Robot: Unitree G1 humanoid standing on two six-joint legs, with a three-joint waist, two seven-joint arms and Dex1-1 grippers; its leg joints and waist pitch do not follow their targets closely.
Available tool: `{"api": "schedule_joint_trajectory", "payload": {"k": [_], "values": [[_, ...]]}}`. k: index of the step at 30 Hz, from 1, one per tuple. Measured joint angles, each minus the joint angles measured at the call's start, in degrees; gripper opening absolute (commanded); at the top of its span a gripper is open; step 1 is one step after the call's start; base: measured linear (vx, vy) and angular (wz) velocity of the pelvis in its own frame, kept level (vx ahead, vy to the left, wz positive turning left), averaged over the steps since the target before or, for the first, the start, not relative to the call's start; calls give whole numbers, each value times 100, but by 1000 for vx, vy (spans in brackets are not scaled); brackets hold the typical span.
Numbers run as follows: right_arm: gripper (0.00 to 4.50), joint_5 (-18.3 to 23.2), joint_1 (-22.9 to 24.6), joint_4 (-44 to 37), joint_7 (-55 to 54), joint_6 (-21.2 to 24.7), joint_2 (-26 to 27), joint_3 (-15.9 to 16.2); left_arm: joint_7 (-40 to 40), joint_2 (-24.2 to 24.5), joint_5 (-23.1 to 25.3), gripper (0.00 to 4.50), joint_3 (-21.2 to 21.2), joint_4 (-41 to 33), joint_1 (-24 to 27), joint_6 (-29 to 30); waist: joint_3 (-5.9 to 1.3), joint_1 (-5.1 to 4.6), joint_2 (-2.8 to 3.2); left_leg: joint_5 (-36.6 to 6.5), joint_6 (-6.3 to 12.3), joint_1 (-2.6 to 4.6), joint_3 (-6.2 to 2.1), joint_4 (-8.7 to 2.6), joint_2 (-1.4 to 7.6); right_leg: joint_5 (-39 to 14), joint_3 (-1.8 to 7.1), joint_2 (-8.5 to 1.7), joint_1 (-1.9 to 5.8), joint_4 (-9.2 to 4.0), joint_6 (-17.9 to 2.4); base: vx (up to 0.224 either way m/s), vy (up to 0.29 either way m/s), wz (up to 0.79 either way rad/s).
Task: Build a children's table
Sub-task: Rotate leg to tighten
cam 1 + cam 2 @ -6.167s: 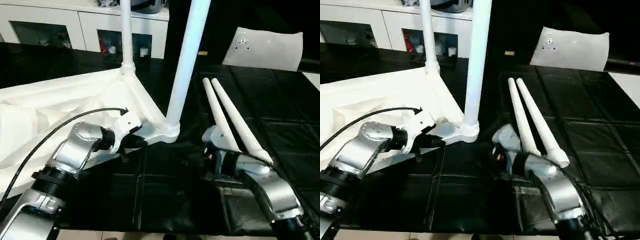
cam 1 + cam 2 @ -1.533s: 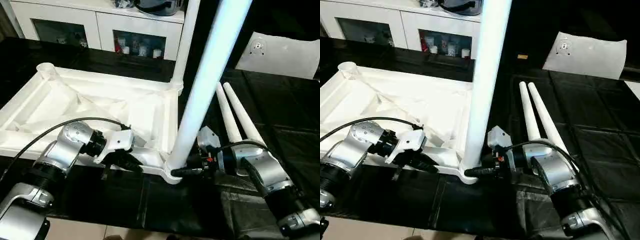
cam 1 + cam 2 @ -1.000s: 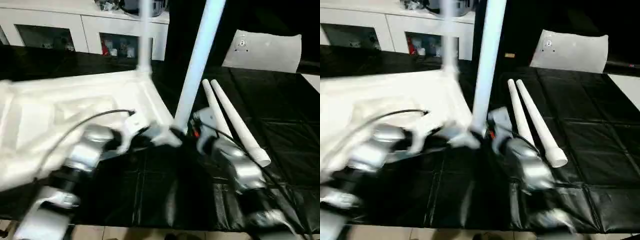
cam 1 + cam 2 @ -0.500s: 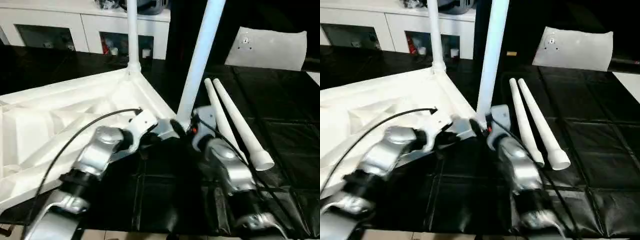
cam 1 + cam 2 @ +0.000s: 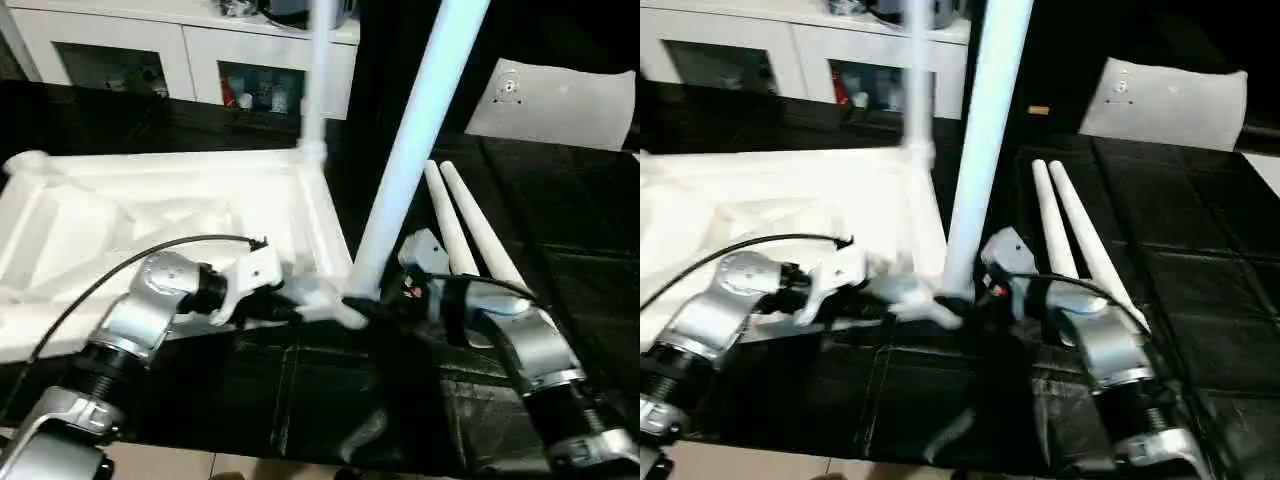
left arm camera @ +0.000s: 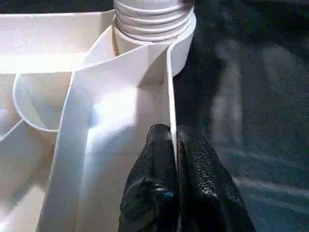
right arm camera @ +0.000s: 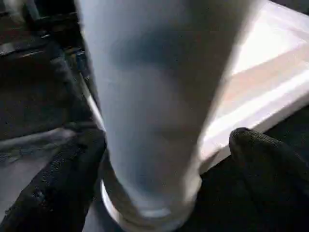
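White glass-door cabinet (image 5: 190, 55) at rear; flat white panel (image 5: 560, 105) with round fitting on black tiled surface (image 5: 560, 250).

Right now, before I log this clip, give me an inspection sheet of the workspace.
Surface: black quilted mat covering the work area.
Job's things: table top lying underside up; two legs standing in its corner sockets, near leg, far leg; two loose legs lying side by side on the mat.
Clutter: flat white panel at the back.
Grippers: left gripper pinching the top's rim; right gripper open around the near leg's base.
Cables: black cable over the left forearm.
Surroundings: white cabinet with glass doors behind.
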Motion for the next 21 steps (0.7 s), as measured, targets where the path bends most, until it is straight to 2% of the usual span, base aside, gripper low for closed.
{"api": "schedule_joint_trajectory", "payload": {"k": [3,5,13,21], "values": [[444,142,-3,-5,498,1,-108,113,-357,117,-13,0,-42,131,-76,-239,9,21,-18,2,0,2,0,1,1,0,-1,0,2,1,0,0,0,0],[415,175,-10,-4,784,1,-115,230,-543,154,-23,0,-113,205,-139,-370,15,47,-33,2,0,0,0,5,2,0,-1,0,3,1,0,0,0,0],[350,185,-111,19,1232,14,-101,501,-817,166,-45,0,-232,463,-307,-636,18,89,-53,1,0,-1,0,9,2,12,-2,-1,5,2,-20,0,0,0],[290,185,-124,33,1293,18,-102,533,-995,138,-43,0,-272,728,-441,-860,18,114,-54,1,0,0,0,9,2,4,-2,-1,7,2,-7,0,0,0]]}}
